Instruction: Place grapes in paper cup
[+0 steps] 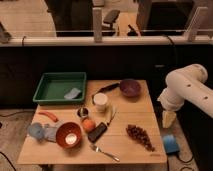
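Camera view takes in the whole wooden table [135, 112] from above, with my arm [187, 90] coming in from the right, where the frame edge cuts it off. My gripper [169, 120] hangs off the table's right edge, pointing down, with its jaws spread and nothing between them. From here the fingers merge into one pale wedge, so I cannot pick out either tip. The grapes [140, 136] lie on the bare wood near the front right corner, a dark reddish bunch running diagonally, near my gripper but not touching it. The paper cup [100, 101] stands upright around the middle of the table, well apart from the grapes. Just beside it, on its front left, is a small metal cup [83, 113], then an orange [88, 124] and an orange bowl [59, 131] holding something pale that I cannot identify. A fork [104, 152] lies near the front edge. A purple bowl [130, 88] sits at the back, and a green tray [39, 89] holds a greyish item too blurred to name. The blue object [170, 144] below my gripper is partly hidden by the table's edge.
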